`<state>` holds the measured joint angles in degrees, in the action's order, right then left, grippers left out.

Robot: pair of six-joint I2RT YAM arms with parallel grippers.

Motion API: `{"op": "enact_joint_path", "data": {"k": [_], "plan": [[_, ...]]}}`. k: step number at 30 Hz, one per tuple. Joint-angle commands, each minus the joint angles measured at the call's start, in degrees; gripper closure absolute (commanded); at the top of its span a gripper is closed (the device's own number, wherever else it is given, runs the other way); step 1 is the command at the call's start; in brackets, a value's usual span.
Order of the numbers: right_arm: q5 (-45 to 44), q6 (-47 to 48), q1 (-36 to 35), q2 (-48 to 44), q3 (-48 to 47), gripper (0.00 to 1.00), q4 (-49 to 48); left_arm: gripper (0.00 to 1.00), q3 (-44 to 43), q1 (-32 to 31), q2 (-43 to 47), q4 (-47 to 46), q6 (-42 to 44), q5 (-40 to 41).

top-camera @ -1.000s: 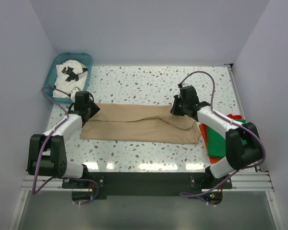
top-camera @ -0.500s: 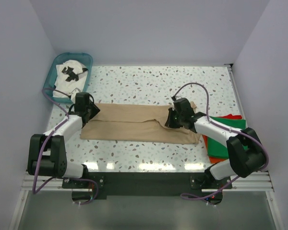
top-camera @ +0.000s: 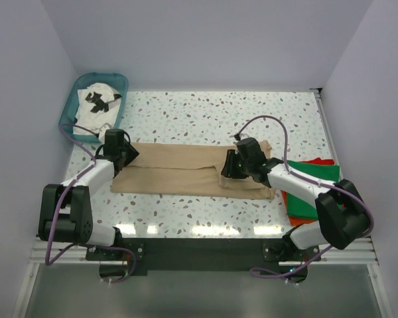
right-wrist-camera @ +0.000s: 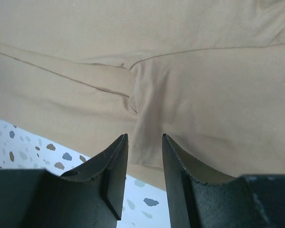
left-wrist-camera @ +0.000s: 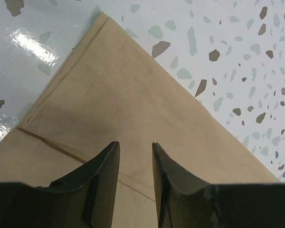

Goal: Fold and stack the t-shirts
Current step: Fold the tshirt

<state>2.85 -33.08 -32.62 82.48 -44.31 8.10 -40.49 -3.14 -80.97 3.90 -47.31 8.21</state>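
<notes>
Speckled tabletop (top-camera: pixel 205 109) keeps your tan trousers (top-camera: pixel 179 171) flat; left gripper (left-wrist-camera: pixel 135 146) and right gripper (right-wrist-camera: pixel 145 138), jaws narrowly parted, apparently pin them for folding.

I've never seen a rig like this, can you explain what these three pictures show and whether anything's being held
Two robot arms are bolted at the near edge of a table, each ending in a two-finger gripper. The wide picture looks down from above; the other two come from wrist cameras, so the prongs are each arm's own fingers. A pair of tan trousers lies on the table, the left gripper over its left end, the right gripper over its right half. At right a green shirt lies on a red-orange one; a white shirt sits in a basket. Both grippers are open, holding nothing.
</notes>
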Motion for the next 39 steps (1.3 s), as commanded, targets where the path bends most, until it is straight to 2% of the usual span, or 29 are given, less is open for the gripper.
{"op": "enact_joint_path", "data": {"k": [1,6,8,12,16,25,39], "plan": [[-3.98,0.20,-0.25,-4.42,-1.91,0.61,1.29,0.62,0.32,-0.20,0.11,-3.02,-0.42,-0.30],[-14.17,0.74,0.63,-5.75,-4.99,0.63,10.07,0.62,1.37,-0.20,0.28,-2.94,-0.15,-1.17],[-15.68,0.56,0.98,-5.14,-4.90,0.63,11.32,0.62,1.99,-0.29,0.46,-4.94,-0.24,-1.26],[-15.60,-0.75,0.89,-1.71,-3.16,0.65,11.15,0.62,3.31,-0.38,0.64,-5.48,-0.59,-1.61],[-11.74,-1.63,0.46,-1.27,0.71,0.67,8.34,0.62,4.01,-0.47,0.99,-5.84,-0.59,-1.79],[-7.95,-4.80,-6.22,-2.32,3.62,0.67,6.23,0.62,4.10,-0.47,1.34,-6.01,-0.94,-1.97],[-16.91,-3.39,-6.40,-5.31,-1.48,0.62,13.52,0.62,4.72,-1.08,2.84,-5.66,-0.15,-2.49]]}}
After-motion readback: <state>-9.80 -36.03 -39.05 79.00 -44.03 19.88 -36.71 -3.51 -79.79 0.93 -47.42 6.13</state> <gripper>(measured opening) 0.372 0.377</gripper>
